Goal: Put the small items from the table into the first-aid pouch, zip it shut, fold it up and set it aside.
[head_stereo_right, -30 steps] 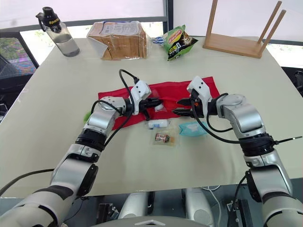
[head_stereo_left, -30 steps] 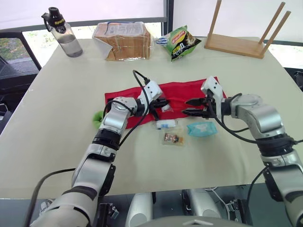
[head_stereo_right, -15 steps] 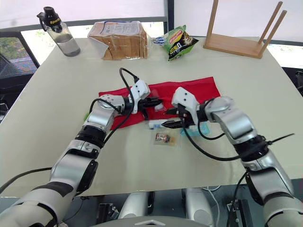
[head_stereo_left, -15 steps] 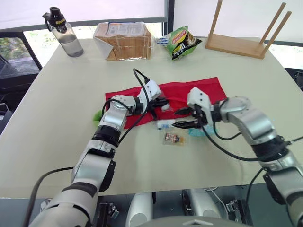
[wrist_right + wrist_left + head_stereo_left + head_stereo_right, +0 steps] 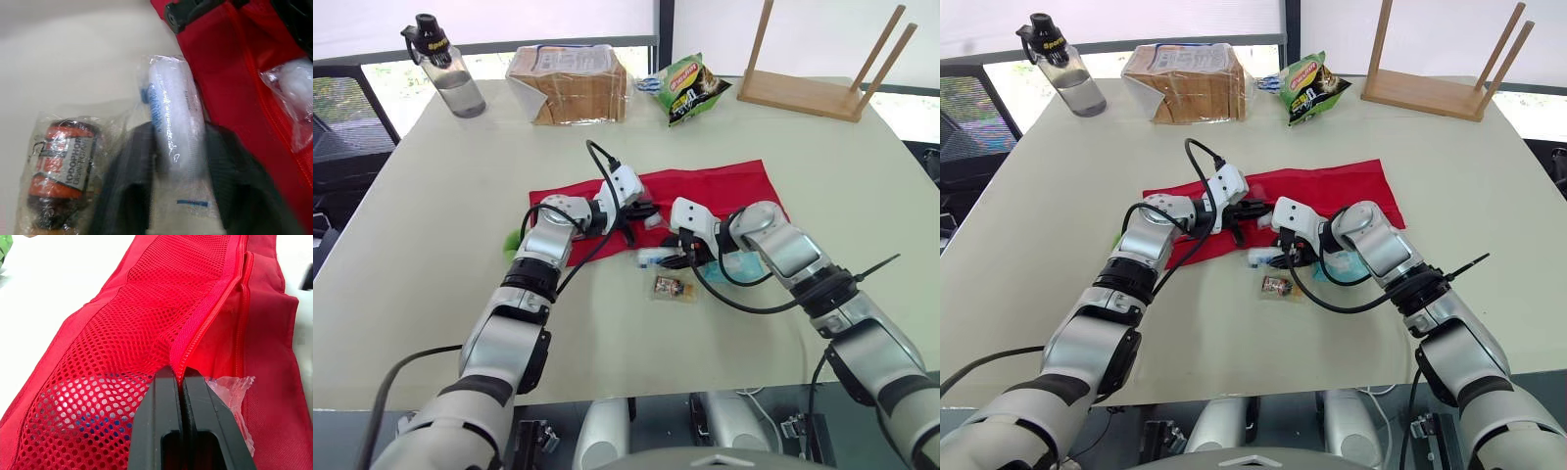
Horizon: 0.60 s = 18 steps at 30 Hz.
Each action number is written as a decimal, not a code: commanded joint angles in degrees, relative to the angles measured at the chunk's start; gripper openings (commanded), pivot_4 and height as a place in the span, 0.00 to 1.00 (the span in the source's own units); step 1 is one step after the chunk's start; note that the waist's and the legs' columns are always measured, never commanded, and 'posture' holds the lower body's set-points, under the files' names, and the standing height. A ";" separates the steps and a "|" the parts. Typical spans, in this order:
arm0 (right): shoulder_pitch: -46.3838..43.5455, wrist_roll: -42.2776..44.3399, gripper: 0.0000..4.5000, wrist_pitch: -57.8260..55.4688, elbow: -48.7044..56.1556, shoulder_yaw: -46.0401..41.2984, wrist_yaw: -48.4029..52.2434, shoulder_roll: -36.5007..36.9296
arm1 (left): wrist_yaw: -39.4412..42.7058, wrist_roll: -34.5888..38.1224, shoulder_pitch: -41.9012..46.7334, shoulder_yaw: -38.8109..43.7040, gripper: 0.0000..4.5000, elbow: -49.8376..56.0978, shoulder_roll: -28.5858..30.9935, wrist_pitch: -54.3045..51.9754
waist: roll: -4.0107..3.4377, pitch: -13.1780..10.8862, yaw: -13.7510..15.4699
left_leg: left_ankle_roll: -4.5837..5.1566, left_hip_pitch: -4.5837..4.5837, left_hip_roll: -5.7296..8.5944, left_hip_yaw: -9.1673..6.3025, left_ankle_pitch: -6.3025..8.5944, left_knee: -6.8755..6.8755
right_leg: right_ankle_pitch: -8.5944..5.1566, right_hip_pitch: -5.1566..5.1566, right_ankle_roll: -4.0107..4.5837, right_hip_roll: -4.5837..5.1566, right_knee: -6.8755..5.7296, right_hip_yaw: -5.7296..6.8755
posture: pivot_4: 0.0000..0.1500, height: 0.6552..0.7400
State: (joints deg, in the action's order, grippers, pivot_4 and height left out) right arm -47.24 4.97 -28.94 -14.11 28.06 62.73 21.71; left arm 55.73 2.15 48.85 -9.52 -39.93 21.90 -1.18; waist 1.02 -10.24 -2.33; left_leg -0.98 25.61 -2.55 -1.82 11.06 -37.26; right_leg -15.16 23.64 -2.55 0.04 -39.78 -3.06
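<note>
Swinging over, my open right gripper now straddles the wrapped roll, ready to grasp; left gripper pinches the pouch.

Left claw: two black fingers pressed flat together, tips pinching the zipper edge where the mesh ends.
First-aid pouch: red fabric, lying open and stretching away from the claw.
Mesh panel: red netting, pulled up a little at the pinched edge; something blue shows through it near the claw, too dim to name.
Zipper: unzipped, its red track running away from the fingertips.
Clear plastic wrapper: crinkled, just beside the claw, lying inside the opening.
Counter: pale, beside the pouch's far edge.
</note>
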 commanded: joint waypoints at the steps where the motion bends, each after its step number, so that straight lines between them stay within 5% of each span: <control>1: 1.48 3.25 0.04 -3.57 4.47 -5.32 -0.74 0.45 | -0.74 -0.03 0.25 0.83 0.00 1.06 0.08 -0.23 | 0.00 0.00 0.02 | 0.00 0.00 0.00 0.00 0.00 0.00 | 0.00 0.00 0.00 0.00 0.00 0.00 | 1.00 1.00; 6: 2.75 13.41 0.01 -23.43 11.22 -19.56 -9.11 -2.28 | -0.57 0.74 0.26 1.21 0.00 1.14 -0.28 -0.49 | 0.00 0.00 0.04 | 0.00 0.01 0.00 -0.01 0.00 -0.01 | 0.00 0.00 0.00 0.01 -0.04 0.00 | 1.00 1.00; 10: 4.76 12.94 0.01 -37.96 16.71 -26.23 -21.56 -3.47 | -0.56 1.31 0.44 1.57 0.00 1.12 -0.64 -0.98 | 0.00 0.00 0.18 | 0.00 0.02 0.00 -0.03 0.00 0.00 | 0.00 0.00 0.00 0.02 -0.03 0.03 | 1.00 1.00; 18: 7.40 12.45 0.01 -45.53 22.71 -29.65 -37.36 -14.44 | -0.79 1.53 0.31 2.10 0.00 1.72 -2.02 -1.92 | 0.00 0.00 -0.04 | 0.00 0.01 0.00 -0.01 0.00 0.04 | 0.00 0.03 0.00 0.00 -0.05 -0.01 | 1.00 1.00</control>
State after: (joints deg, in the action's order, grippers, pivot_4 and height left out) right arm -38.99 17.13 -74.62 6.35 -0.97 26.76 7.36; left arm 54.96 2.65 48.84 -8.30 -39.84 19.94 -3.15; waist 1.02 -10.24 -2.37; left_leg -0.98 25.63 -2.55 -1.84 11.06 -37.23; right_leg -15.16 23.66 -2.55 0.05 -39.82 -3.06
